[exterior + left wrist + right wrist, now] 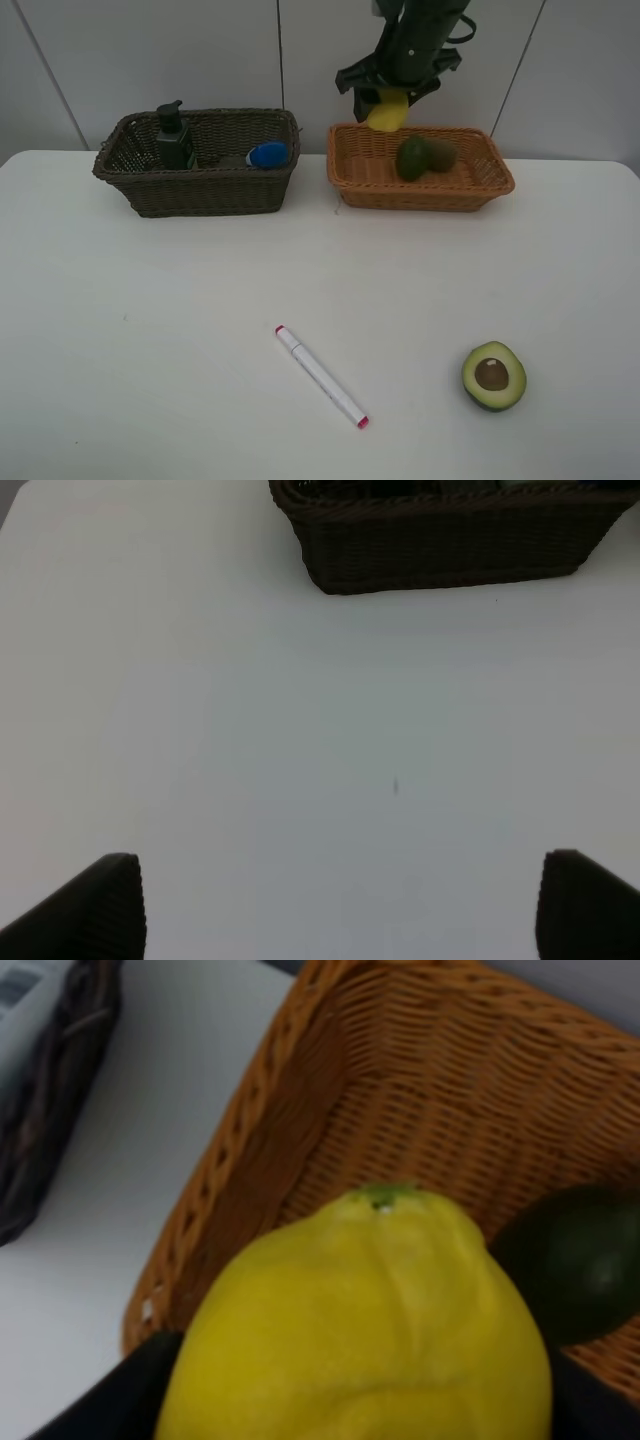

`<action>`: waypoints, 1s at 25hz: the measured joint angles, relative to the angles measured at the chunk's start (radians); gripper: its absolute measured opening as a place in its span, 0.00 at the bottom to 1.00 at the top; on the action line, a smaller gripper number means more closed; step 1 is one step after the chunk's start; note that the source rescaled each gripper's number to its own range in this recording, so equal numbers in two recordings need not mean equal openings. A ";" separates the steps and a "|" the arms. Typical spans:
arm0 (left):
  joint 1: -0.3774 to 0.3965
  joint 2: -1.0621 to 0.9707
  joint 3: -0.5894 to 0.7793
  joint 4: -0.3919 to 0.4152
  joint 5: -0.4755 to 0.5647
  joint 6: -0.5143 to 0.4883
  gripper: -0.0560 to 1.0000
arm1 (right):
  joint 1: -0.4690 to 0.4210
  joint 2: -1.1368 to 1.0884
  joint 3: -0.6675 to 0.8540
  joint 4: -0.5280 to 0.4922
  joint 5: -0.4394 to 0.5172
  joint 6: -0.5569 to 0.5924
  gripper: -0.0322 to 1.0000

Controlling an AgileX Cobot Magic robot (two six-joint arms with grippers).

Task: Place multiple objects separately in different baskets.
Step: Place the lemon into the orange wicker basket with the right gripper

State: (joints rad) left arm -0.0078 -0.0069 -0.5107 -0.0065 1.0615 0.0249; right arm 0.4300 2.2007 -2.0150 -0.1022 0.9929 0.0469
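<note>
Two fruits, avocado & kiwi, lie in the orange wicker basket, so my right jaws clamp the lemon above it, prob. for release; left jaws gape empty.

A white table is seen across most of the view. Its top is smooth and plain, and one tiny dark speck is found on it at the left. A pale grey wall is set behind the table. The wall is split into panels by thin dark lines. Soft, even light is spread over everything, and only faint shadows are cast.
</note>
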 joint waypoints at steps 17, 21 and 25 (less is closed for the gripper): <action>0.000 0.000 0.000 0.000 0.000 0.000 1.00 | -0.051 0.115 0.000 -0.014 -0.011 0.001 0.97; 0.000 0.000 0.000 0.000 0.000 0.000 1.00 | -0.051 0.109 0.000 0.003 0.045 0.001 0.99; 0.000 0.000 0.000 0.000 0.000 0.000 1.00 | -0.051 0.047 0.000 0.044 0.187 -0.001 0.99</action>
State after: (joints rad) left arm -0.0078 -0.0069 -0.5107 -0.0065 1.0615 0.0249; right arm 0.3787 2.2478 -2.0150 -0.0582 1.1798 0.0459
